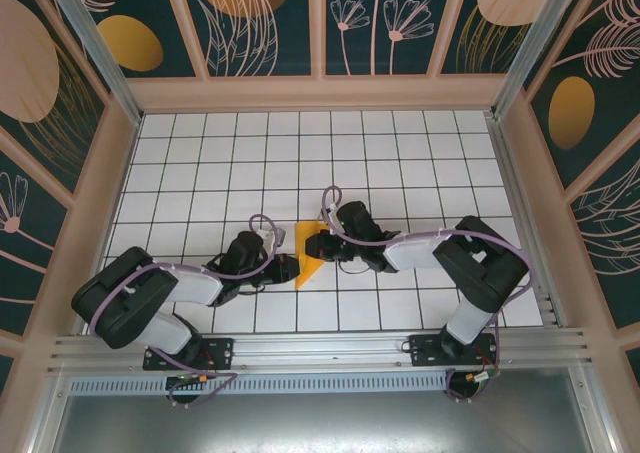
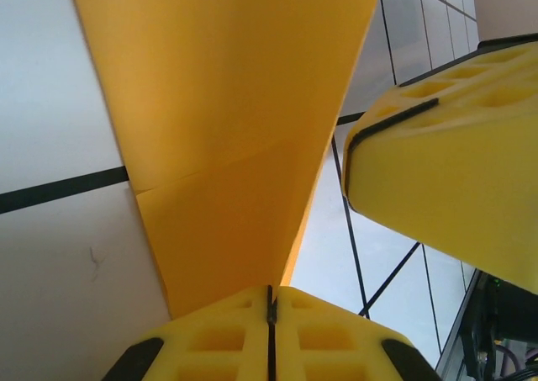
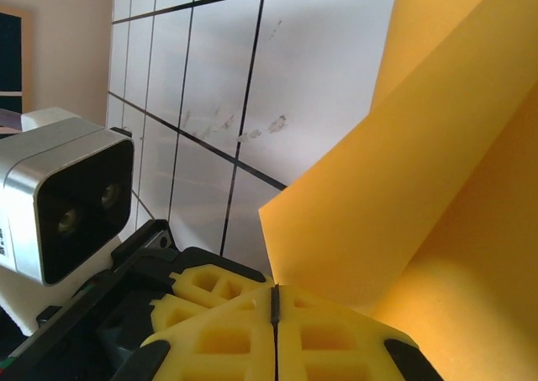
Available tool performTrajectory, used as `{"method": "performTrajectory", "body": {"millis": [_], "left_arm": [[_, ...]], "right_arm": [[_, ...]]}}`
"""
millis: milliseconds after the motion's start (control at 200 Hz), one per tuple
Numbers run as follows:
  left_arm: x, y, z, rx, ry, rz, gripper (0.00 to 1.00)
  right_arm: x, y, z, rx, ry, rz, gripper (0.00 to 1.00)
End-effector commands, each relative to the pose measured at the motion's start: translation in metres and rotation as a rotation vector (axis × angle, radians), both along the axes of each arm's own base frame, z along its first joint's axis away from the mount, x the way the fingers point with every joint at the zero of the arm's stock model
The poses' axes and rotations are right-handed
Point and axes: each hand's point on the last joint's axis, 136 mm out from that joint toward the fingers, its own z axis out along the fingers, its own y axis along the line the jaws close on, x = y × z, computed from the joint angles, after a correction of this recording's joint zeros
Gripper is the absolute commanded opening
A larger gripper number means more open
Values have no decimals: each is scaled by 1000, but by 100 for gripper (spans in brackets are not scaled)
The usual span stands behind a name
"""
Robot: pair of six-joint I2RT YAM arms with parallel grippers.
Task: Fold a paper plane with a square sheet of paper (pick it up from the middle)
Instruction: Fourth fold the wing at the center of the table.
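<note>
The orange-yellow sheet of paper [image 1: 307, 252] is folded into a narrow tapered shape and sits mid-table between the two grippers. In the left wrist view the paper [image 2: 227, 129] fans upward from my left gripper [image 2: 271, 304], whose yellow jaws are shut on its narrow end. My left gripper [image 1: 288, 267] is at the paper's near-left edge. My right gripper [image 1: 319, 247] meets the paper from the right. Its jaws [image 3: 275, 301] are shut on a corner of the paper [image 3: 420, 196]. The right gripper's yellow fingers [image 2: 445, 162] show close beside the paper.
The white gridded table [image 1: 400, 153] is walled by a beige frame with patterned panels [image 1: 320, 33]. The left arm's wrist camera [image 3: 67, 196] sits close to the right gripper. A metal rail [image 1: 320, 348] runs along the near edge by the arm bases.
</note>
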Motion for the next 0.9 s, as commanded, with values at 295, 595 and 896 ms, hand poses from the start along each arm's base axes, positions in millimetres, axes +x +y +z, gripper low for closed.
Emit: {"method": "performTrajectory", "body": {"millis": [295, 595, 896], "left_arm": [[-1, 1, -5, -76, 74, 11, 8], [0, 0, 4, -164, 101, -3, 8], [2, 0, 10, -208, 125, 7, 8]], "right_arm": [[16, 7, -4, 24, 7, -29, 7], [17, -1, 0, 41, -2, -35, 8], [14, 9, 0, 64, 15, 1, 8]]}}
